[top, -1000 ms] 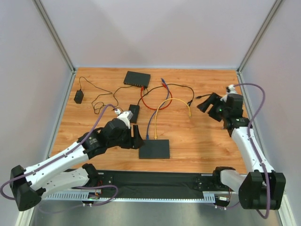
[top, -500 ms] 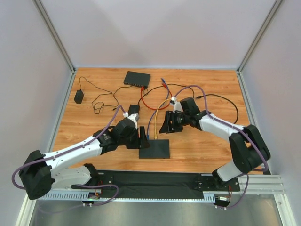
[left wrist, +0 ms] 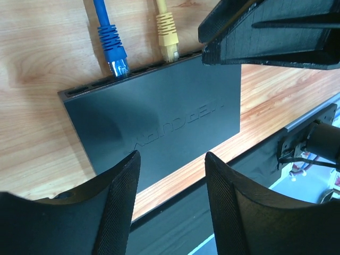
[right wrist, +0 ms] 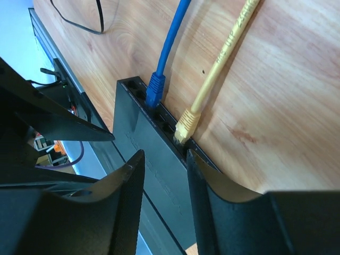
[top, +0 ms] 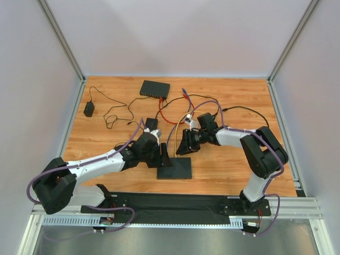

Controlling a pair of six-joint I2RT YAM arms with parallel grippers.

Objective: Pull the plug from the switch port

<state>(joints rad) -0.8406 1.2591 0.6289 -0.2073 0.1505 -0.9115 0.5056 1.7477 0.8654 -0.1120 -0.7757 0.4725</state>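
Walls [top: 32,106] box in the table [top: 239,164] on the left, back and right, and a black mat [top: 175,204] runs along the near edge. There's open wood to the right of the switch [top: 174,168] and more off to its left. Behind it things get crowded: a red cable [top: 160,112] loop, a second switch [top: 154,88] at the back, an adapter [top: 89,109] far left.

The switch is a flat black box with lettering on its lid, lying front and centre. Two plugs sit in the ports on its far side, the blue plug [left wrist: 117,61] and, just beside it, the yellow plug [left wrist: 169,49]. Both are fully seated, and their cables run away over the wood.

The left gripper [left wrist: 171,159] hangs over the lid at the switch's left end. Its fingers are well parted, with nothing between them but the lid below. Whether they touch it, I cannot tell. Both plugs lie beyond its tips, on the far edge.

The right gripper [right wrist: 164,154] leans in over the port row from the far right, its fingers only a narrow gap apart and gripping nothing. The yellow plug is just off one fingertip, and the blue plug is a little further out, more in line with the gap. Neither plug is between the fingers. The two grippers face each other closely across the switch.
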